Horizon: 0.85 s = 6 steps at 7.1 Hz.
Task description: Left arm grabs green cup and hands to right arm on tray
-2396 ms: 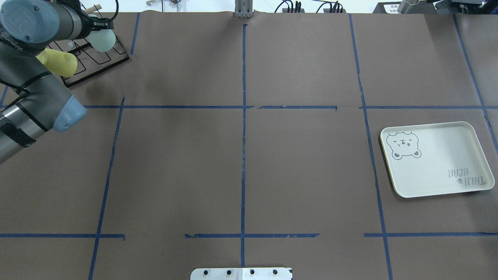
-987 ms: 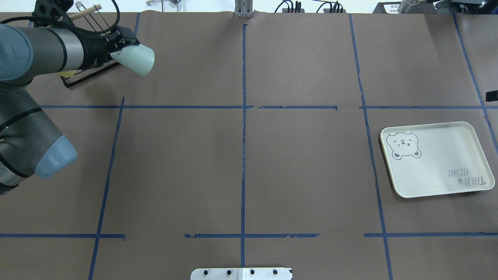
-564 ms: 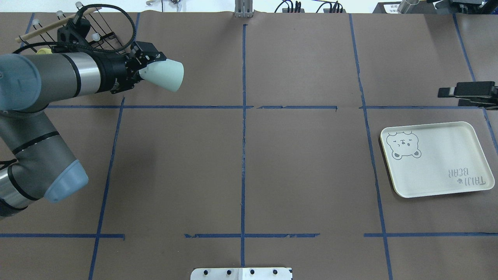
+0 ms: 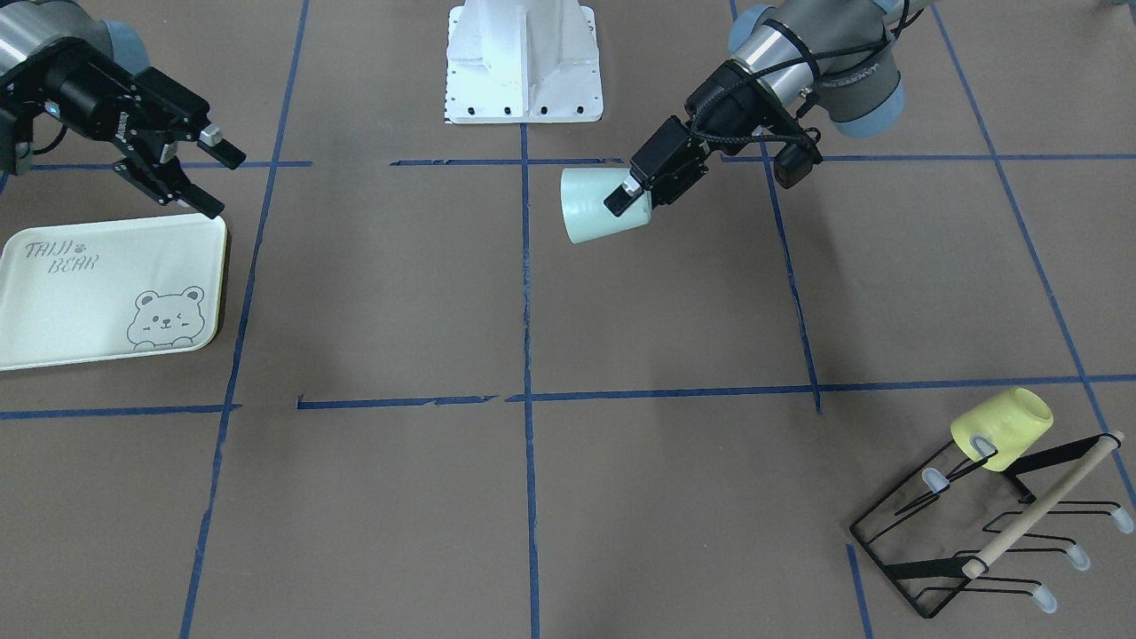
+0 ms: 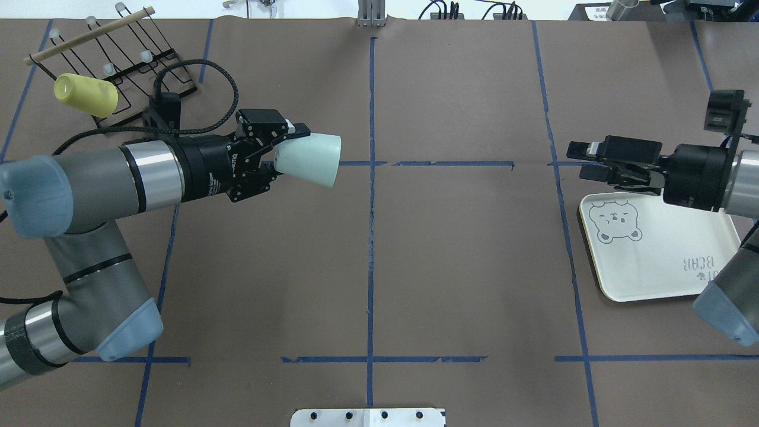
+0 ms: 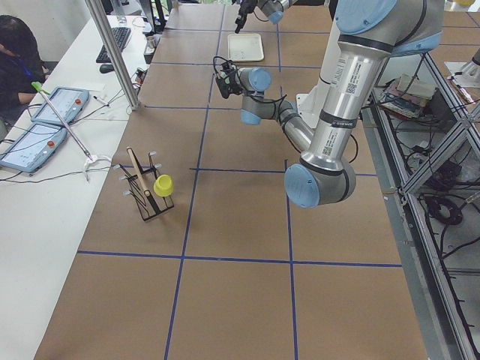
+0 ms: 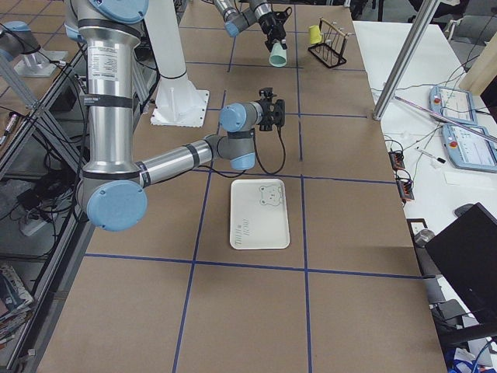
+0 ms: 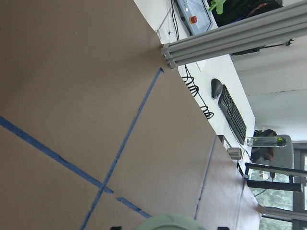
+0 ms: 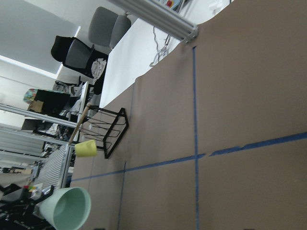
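Pickup done: left pincer [image 5: 283, 151] grasps the pale mint-green plastic cup [image 5: 311, 159], airborne. Right pincer [image 5: 584, 159], released, is well apart, with the cream rectangular bear-printed tray [image 5: 664, 249] just beside it. Handover and placement remain.

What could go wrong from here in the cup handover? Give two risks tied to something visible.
1. The left gripper holds the green cup sideways by its narrow end; the tapered wall might slip out.
2. The cup's mouth faces the open right gripper, whose fingers could bump the rim and knock it down short of the tray.
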{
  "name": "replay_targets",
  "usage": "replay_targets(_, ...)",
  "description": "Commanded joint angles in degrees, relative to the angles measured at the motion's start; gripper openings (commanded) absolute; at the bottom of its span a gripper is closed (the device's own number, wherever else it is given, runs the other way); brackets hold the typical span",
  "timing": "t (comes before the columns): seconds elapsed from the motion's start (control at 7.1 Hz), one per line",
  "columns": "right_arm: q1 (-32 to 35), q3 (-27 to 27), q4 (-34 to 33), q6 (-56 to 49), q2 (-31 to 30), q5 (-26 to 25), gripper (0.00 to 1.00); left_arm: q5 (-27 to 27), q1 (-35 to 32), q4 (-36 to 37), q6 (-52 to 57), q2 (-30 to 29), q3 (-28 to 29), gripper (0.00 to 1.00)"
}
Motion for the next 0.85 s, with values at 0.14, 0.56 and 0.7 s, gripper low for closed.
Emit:
replay_targets(0.14,-9.0,-1.5,2.0,4.2,9.3,-6.2,1.00,0.1,4.3,-10.2,-2.4,-1.4,0.5,0.33)
replay_targets(0.56,-15.0,-1.5,2.0,4.6,14.5,-8.5,1.00,0.0,5.1,-13.3,-2.1,-2.2,3.1,0.33)
replay_targets(0.7,-15.4,-1.4,2.0,7.0,16.5,-8.6,1.00,0.0,5.1,-13.3,-2.2,-2.3,3.1,0.33)
